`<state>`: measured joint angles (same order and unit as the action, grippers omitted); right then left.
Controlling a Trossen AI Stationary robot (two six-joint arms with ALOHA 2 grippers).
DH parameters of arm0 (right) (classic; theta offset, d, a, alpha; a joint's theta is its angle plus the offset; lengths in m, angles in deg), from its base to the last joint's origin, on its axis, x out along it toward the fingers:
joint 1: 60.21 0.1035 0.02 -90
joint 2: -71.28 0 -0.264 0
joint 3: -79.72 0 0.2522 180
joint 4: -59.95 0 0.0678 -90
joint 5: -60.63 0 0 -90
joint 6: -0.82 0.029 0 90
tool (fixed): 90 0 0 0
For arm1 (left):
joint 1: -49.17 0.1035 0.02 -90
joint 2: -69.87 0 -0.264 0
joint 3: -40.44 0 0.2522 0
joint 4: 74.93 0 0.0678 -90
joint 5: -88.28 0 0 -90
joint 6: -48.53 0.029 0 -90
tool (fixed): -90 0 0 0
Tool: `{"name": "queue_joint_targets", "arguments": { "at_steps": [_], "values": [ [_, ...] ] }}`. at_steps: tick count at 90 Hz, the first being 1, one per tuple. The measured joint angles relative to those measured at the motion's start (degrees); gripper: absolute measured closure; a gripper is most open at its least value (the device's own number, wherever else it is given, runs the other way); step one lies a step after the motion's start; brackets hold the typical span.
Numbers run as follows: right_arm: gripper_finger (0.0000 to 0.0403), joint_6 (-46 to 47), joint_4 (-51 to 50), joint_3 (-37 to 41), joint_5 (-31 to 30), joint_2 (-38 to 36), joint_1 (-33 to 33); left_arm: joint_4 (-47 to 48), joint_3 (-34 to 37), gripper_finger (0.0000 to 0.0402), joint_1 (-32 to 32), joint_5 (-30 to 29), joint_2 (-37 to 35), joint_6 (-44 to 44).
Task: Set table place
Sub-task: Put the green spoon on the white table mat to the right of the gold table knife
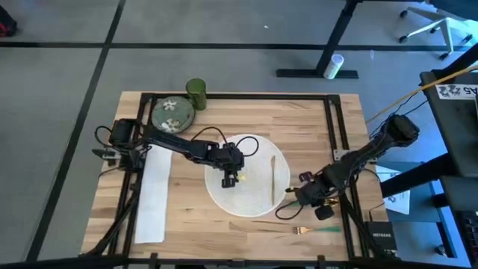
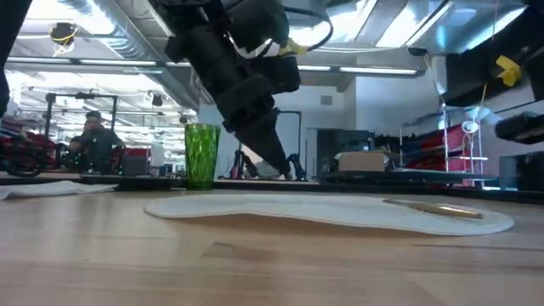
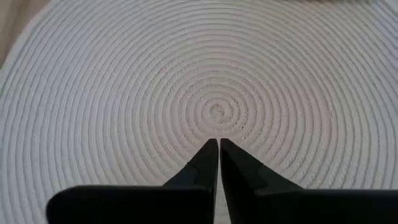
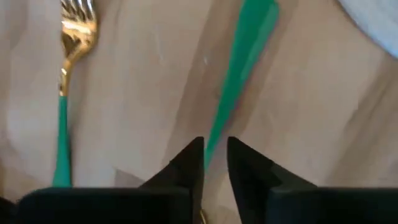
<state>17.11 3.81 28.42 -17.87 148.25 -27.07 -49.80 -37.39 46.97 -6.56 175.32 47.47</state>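
A round white woven placemat [image 1: 240,176] lies in the middle of the table [image 1: 314,127]. My left gripper [image 3: 218,145] is shut over the mat's centre [image 3: 217,112], and I cannot tell whether its tips touch the weave. A slim gold utensil [image 1: 273,178] rests flat on the mat's right part. By the mat's right edge, my right gripper [image 1: 306,199] is shut on a green-handled utensil [image 4: 239,68]. A fork [image 4: 76,34] with gold tines and a green handle lies flat on the wood beside it, near the table's front edge. My right gripper pinches the utensil's green handle at its narrow part [image 4: 214,140] between its two fingers. The handle runs on forward past the fingertips to its wide free end [image 4: 258,12]. The utensil's other end is hidden under the gripper.
A green ribbed cup [image 1: 196,93] and a floral plate [image 1: 172,114] stand at the far left of the table. A long white napkin [image 1: 153,198] lies along the left side. Black rails [image 1: 337,127] edge the tabletop. Bare wood shows far right of the mat.
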Motion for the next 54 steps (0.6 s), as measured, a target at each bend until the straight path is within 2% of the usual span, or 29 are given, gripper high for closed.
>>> {"name": "queue_joint_targets", "arguments": {
  "at_steps": [18,54],
  "values": [
    [0.0303,0.22,-0.71,0.0,0.14,0.0,0.0,0.86,-0.02,0.0402,0.0,-0.24,-0.04,0.02],
    [0.0313,5.29,1.58,1.74,-0.93,0.04,3.17,1.73,-0.04,0.0402,0.0,-0.28,-0.04,-0.07]
  ]
}}
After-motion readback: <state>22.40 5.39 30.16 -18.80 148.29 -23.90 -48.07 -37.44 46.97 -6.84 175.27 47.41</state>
